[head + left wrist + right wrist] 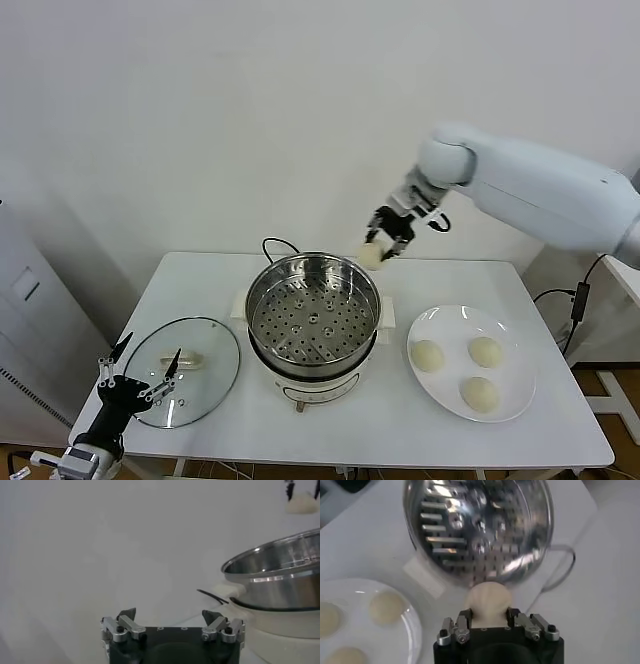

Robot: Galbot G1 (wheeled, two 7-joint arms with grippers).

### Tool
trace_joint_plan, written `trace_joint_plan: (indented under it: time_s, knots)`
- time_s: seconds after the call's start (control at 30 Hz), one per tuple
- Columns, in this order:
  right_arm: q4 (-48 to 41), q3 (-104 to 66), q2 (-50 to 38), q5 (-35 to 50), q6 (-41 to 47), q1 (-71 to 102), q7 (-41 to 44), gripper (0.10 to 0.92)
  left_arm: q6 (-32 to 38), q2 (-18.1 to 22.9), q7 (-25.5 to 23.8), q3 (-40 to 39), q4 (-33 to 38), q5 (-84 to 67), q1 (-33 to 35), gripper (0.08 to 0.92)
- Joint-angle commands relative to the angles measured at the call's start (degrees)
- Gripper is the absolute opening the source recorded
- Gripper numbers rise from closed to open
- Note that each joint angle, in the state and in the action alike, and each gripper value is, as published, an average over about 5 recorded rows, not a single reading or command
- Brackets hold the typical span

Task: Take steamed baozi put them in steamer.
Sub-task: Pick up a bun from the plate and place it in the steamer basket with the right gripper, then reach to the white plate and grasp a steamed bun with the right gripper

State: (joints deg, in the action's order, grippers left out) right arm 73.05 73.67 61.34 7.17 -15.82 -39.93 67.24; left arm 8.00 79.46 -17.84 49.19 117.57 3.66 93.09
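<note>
Above the empty steamer (314, 316), right end effector (384, 243) pinches one baozi (372, 256); plate (512, 352) holds three.

steamer (313, 318) shiny perforated steel; baozi (372, 256) smooth matt dough; lid (190, 370) clear glass; plate (520, 385) glossy white

The right gripper (489, 622) pinches one baozi (488, 600) above the steamer (479, 527) rim. At five o'clock from it, three buns (386, 606) lie on a white plate (412, 630)
</note>
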Motion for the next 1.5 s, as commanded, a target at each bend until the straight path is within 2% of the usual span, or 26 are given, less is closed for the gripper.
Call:
trace_joint_plan:
  time_s: [0.03, 0.2, 0.37, 0.63, 0.73, 0.9, 1.03, 1.17, 1.3, 1.37, 1.5]
  knots:
    - [0.61, 0.23, 11.2, -12.79, -8.6, 5.35, 2.15, 0.45, 0.06, -0.22, -0.1, 0.36, 0.3, -0.78, 0.27, 0.823]
    - [-3.48, -4.33, 13.66, -23.42, -13.42, 11.84, 2.1, 0.45, 0.13, -0.7, -0.16, 0.69, 0.33, -1.32, 0.54, 0.823]
    - [-8.01, -8.93, 16.26, -30.46, -17.22, 16.18, 1.11, 0.45, 0.22, -1.51, -0.22, 1.58, 0.43, -1.98, 0.89, 0.823]
    - [-12.73, -11.04, 19.33, -34.1, -19.41, 18.55, 1.07, 0.457, 0.67, -1.71, -0.31, 1.99, 0.25, -2.65, 1.33, 0.823]
    - [-13.28, -11.22, 19.59, -34.22, -19.61, 18.76, 0.34, 0.5, 0.76, -1.77, -0.33, 2.02, 0.1, -2.69, 1.27, 0.823]
    - [-13.59, -12.45, 19.31, -32.68, -19.56, 17.74, -0.47, 0.64, 0.65, -1.92, -0.32, 2.02, 0.12, -2.64, 0.94, 0.823]
    - [-13.02, -14.04, 17.59, -25.89, -16.36, 14.46, -0.27, 0.75, 0.68, -1.61, -0.32, 1.82, 0.07, -2.49, 0.69, 0.823]
    - [-11.87, -10.37, 13.0, -7.25, -2.38, 7.32, -2.48, 0.815, 0.9, -1.31, -0.34, 1.73, 0.26, -2.51, 1.13, 0.823]
    - [-10.48, 1.65, 5.53, 15.75, 17.09, -3.33, -4.49, 0.822, 0.96, -1.28, -0.28, 1.7, 0.46, -2.45, 1.04, 0.823]
    - [-11.56, 8.17, 2.02, 24.68, 22.92, -8.17, -3.04, 0.823, 0.88, -1.14, -0.23, 1.67, 0.89, -2.5, 1.1, 0.823]
    - [-14.38, 16.2, -5.1, 28.95, 26.46, -11.36, 1.06, 0.823, 0.62, -0.76, -0.19, 1.33, 2.04, -2.6, 1.36, 0.823]
